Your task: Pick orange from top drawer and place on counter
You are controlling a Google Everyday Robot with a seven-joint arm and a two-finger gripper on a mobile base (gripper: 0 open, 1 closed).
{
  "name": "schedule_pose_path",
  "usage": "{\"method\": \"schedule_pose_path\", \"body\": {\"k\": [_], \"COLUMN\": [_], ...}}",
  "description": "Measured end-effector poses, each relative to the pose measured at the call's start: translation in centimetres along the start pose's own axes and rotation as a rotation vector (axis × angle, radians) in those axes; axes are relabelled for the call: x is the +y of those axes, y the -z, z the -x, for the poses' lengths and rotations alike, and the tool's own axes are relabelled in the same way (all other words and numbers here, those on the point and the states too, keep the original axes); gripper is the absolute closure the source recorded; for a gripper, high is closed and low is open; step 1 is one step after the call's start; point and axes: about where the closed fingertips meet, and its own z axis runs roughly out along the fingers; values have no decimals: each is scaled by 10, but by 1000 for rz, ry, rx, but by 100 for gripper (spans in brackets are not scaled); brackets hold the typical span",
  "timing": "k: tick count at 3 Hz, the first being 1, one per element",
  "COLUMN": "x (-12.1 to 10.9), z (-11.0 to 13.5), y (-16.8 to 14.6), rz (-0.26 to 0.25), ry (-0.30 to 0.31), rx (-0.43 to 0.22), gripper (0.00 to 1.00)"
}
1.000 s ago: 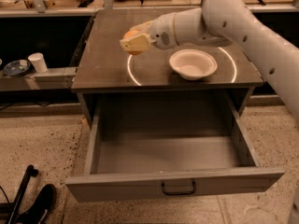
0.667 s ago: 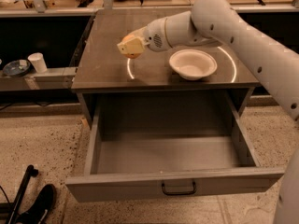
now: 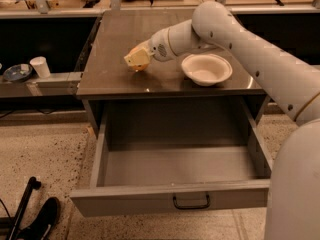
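My gripper (image 3: 136,60) is over the left-middle of the counter (image 3: 112,39), low, close to its surface. Its pale fingers are opening around the orange (image 3: 140,67), of which only a small orange patch shows under the fingers. The orange sits at or just above the counter top; I cannot tell if it touches. The top drawer (image 3: 170,196) is pulled fully open below the counter, with its black handle (image 3: 191,202) at the front. The inside of the drawer shows nothing in it.
A white bowl (image 3: 206,68) stands on the counter just right of the gripper. My arm (image 3: 260,59) reaches in from the right. A white cup (image 3: 40,66) and a dark dish (image 3: 17,73) sit on a low shelf at left. Black gear (image 3: 35,219) lies on the floor at bottom left.
The gripper with the orange has moved a little left and down towards the counter top. The drawer and the bowl have not moved.
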Motion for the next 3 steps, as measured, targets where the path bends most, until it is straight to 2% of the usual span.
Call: {"method": "schedule_pose_path", "body": {"k": [3], "x": [0], "z": [0], "y": [0], "rz": [0], "ry": [1], "rx": [1], "gripper": [4]}}
